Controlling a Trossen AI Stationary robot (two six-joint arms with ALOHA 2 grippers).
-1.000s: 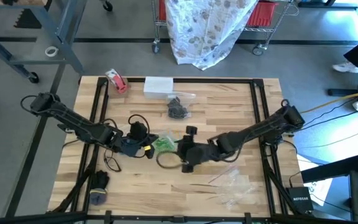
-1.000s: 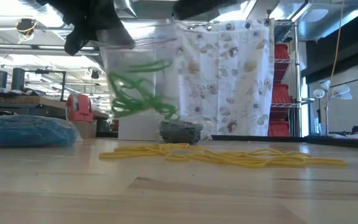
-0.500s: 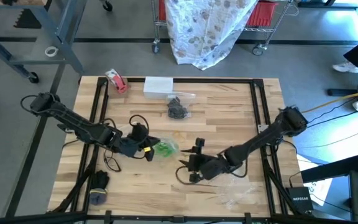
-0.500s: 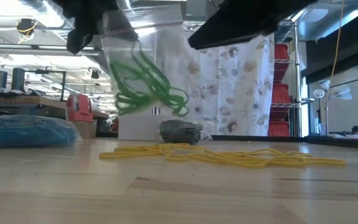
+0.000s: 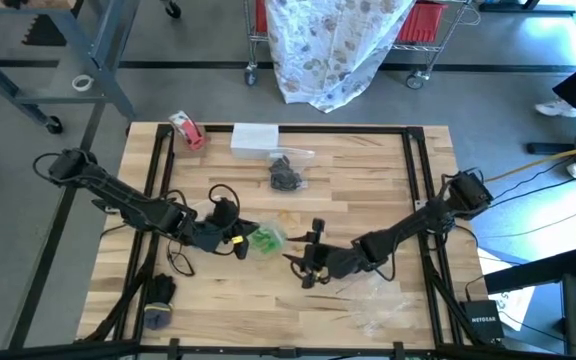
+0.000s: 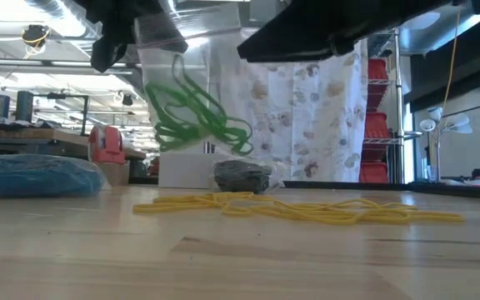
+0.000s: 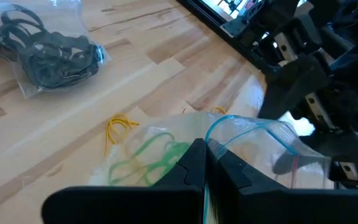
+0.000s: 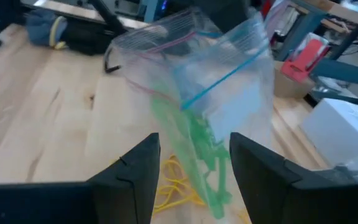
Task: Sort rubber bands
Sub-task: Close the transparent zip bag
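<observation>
Bare wooden tabletop (image 5: 368, 175) lies open behind the right gripper (image 5: 310, 262); the hanging clear bag (image 5: 265, 238) blocks its front.

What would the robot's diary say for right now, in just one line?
left gripper: shut on clear bag, held above table | bag holds: green rubber bands | right gripper: open, facing bag | yellow rubber bands: loose on table

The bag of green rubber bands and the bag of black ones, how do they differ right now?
The bag of green rubber bands hangs in the air, pinched by the left gripper; the bag of black rubber bands lies flat on the table. The green bag's mouth gapes open, its bands dangling loosely; the black bands sit bunched. Both bags are clear plastic.
</observation>
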